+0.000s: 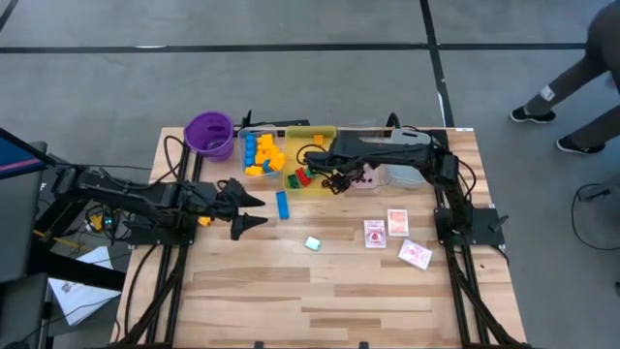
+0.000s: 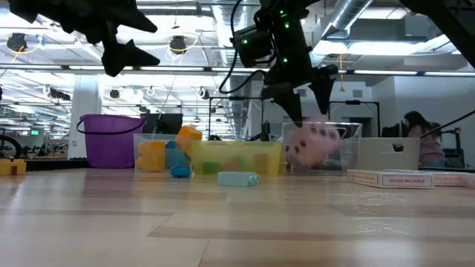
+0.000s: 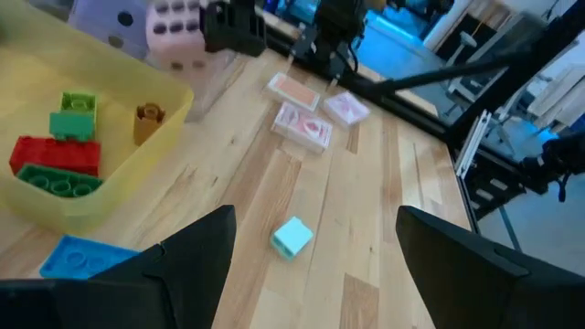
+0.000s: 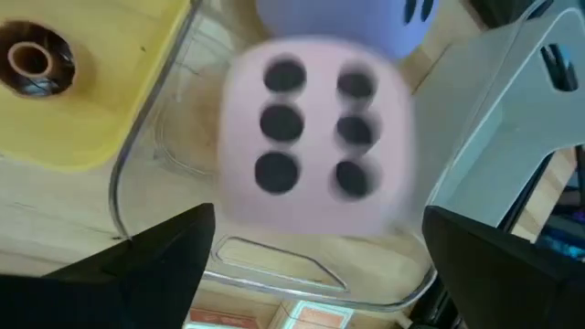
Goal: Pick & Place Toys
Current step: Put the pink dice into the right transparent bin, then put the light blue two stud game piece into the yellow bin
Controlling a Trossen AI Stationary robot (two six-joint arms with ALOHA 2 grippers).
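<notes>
Fingers spread on both grippers, nothing held.
Right gripper (image 2: pixel 306 95) hangs over pink die (image 4: pixel 315 132) in clear tray (image 4: pixel 137 174); yellow tray (image 1: pixel 323 186) at 9 o'clock.

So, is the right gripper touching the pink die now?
Apart. In the right wrist view the pink die sits clear of both open jaws of the right gripper, with the clear tray visible between.
</notes>
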